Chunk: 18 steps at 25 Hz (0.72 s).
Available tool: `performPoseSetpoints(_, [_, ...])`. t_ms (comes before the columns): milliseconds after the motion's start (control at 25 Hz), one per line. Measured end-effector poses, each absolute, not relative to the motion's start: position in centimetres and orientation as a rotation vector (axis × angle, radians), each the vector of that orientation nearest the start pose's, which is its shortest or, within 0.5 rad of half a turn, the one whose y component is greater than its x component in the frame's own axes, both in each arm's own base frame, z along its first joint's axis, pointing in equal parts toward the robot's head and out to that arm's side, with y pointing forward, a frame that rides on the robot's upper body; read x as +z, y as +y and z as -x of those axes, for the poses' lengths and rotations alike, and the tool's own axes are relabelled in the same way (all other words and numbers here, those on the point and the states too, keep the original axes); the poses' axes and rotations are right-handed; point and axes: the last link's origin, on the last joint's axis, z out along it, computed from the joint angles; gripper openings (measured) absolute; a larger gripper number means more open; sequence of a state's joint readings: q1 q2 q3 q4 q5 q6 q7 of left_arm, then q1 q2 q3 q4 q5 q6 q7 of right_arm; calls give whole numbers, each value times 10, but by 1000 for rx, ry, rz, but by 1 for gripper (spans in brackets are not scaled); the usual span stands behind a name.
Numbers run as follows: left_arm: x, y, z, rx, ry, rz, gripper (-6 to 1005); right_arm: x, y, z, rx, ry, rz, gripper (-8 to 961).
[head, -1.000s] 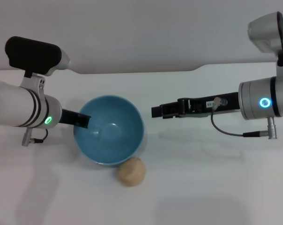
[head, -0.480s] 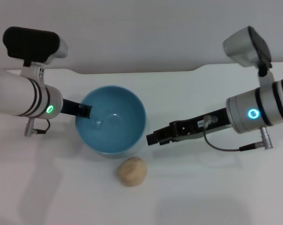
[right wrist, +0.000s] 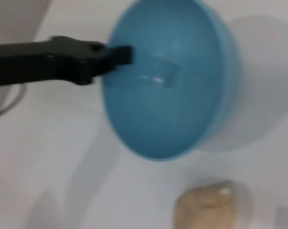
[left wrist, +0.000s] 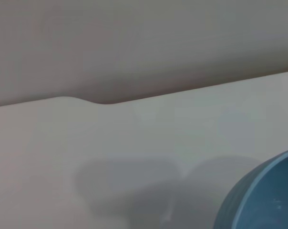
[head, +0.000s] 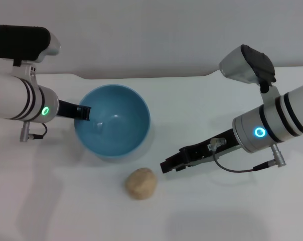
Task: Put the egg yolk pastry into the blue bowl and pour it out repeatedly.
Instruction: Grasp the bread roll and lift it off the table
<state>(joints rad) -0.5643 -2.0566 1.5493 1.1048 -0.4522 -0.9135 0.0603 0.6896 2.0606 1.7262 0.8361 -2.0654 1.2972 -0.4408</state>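
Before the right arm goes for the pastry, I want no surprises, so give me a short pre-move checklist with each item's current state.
1. Egg yolk pastry free on the table, apart from the bowl: ok.
2. Blue bowl empty and open side up: ok.
3. Left gripper gripping the bowl's rim: ok.
4. Right gripper near the pastry, not yet touching it: ok.
5. Right gripper open wide enough for the pastry: cannot tell.
6. Bowl sitting flat on the table: cannot tell; it looks tilted.
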Motion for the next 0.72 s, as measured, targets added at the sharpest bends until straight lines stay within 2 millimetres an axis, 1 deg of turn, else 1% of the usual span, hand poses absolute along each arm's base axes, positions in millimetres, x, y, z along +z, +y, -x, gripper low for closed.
performPoseSetpoints(120, [-22,403,225,113,-1241,2039,11,-73,361,-192,-25,1657,2531,403])
performPoseSetpoints(160, [-22,403,225,114,-1243,2039,11,-73,361,-192,-25,1657,2531,403])
performPoseSetpoints(200, [-22,403,225,117,-1245,2039,11,-79,361,-194,-42,1641,2523,403])
performPoseSetpoints(280, [-22,403,225,121,-1247,2042,11,-82,361,-194,-51,1631,2522,403])
performPoseSetpoints(440, [-23,403,223,140,-1250,2051,10,-92,363,-191,-57,1584,2519,402])
performPoseSetpoints(480, [-23,402,223,142,-1251,2052,10,-95,364,-187,-42,1569,2516,402])
performPoseSetpoints(720, [-23,402,223,147,-1255,2052,10,-99,366,-181,-19,1554,2524,403])
